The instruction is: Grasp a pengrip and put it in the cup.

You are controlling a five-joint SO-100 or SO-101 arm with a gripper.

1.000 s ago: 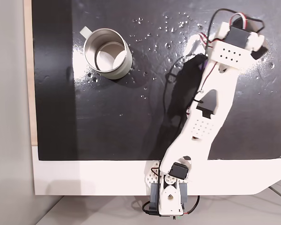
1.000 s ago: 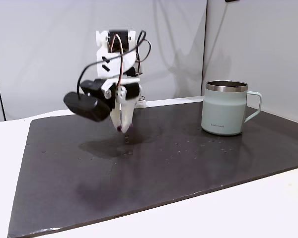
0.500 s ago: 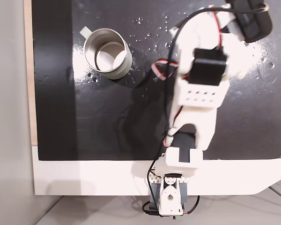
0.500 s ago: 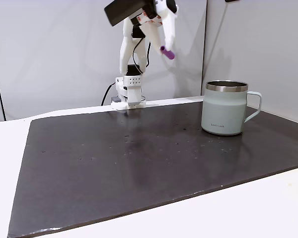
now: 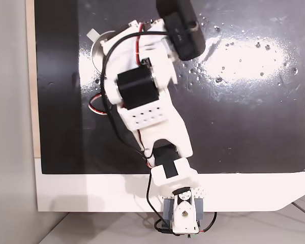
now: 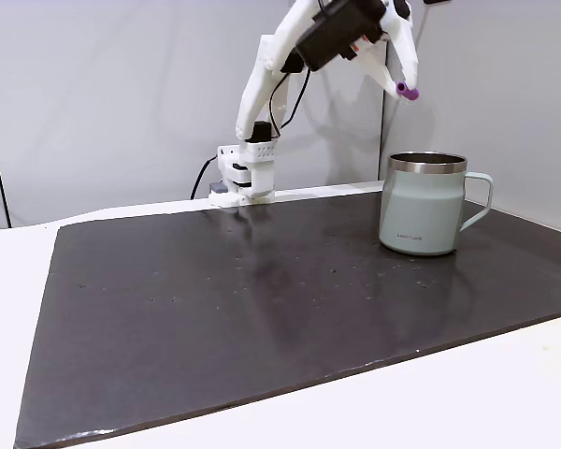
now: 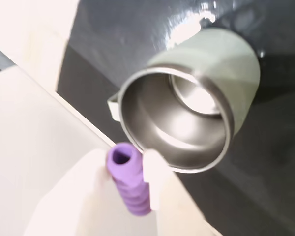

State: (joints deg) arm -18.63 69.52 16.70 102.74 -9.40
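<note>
The gripper (image 7: pixel 127 183) is pinching the pengrip (image 7: pixel 128 184) between its two white fingers, which are closed snugly on the ribbed sides so the tube's open end is pointing toward the cup (image 7: pixel 187 123). In the wrist view the cup's mouth is lying at about 1 o'clock from the pengrip, its rim passing just beside the fingertips, with the handle poking out at 9 o'clock of the cup.

In a fixed view from the side, the gripper (image 6: pixel 404 86) is hanging high above the mat (image 6: pixel 262 299), with the pengrip (image 6: pixel 407 91) at roughly 11 o'clock of the cup (image 6: pixel 423 204) and well clear of the rim. That height is probably letting it pass over the thin rim without knocking it. In a fixed view from above, the arm (image 5: pixel 142 101) is stretching over the cup (image 5: pixel 95 44) and hiding most of it.

The carry seems nearly done: the pengrip is looking not quite centred over the opening, so a small further reach likely comes before release.
</note>
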